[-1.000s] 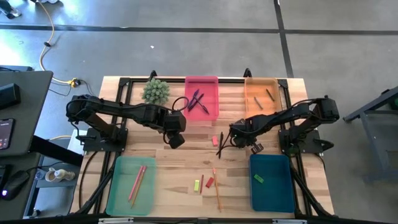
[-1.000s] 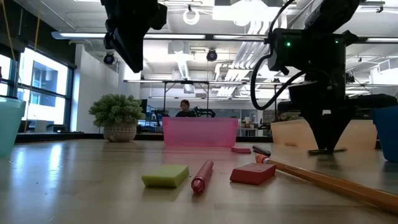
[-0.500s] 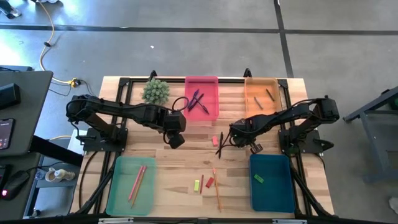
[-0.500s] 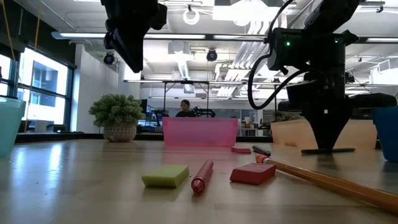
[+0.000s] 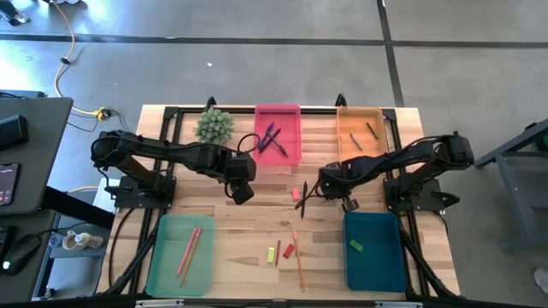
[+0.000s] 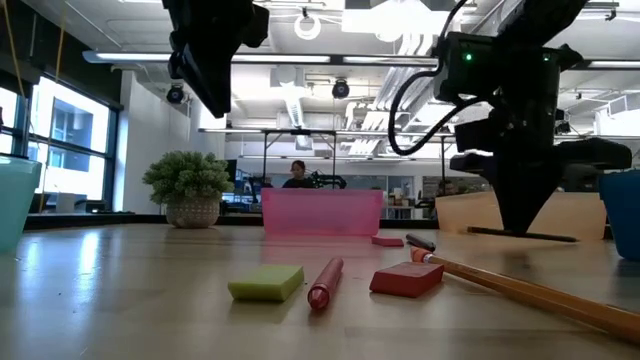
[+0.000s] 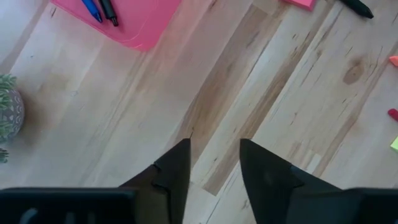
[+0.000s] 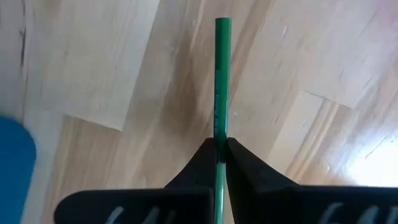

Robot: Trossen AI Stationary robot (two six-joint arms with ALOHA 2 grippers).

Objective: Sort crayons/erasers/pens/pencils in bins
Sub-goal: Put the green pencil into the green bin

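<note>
Right gripper (image 5: 335,191) has its fingers pinched tight on a thin green crayon (image 8: 222,87), the stick lying level across the fingertips and sticking out on both sides, just clear of the table. The orange bin (image 5: 360,117), where two dark crayons already lie, sits behind that gripper toward the table's far edge on the same arm's side, so I'd judge this the nearer arm for the drop. Left gripper (image 7: 211,163) hangs with its fingers parted and nothing between them, on the other side of the pink bin (image 5: 278,115) from the orange bin.
</note>
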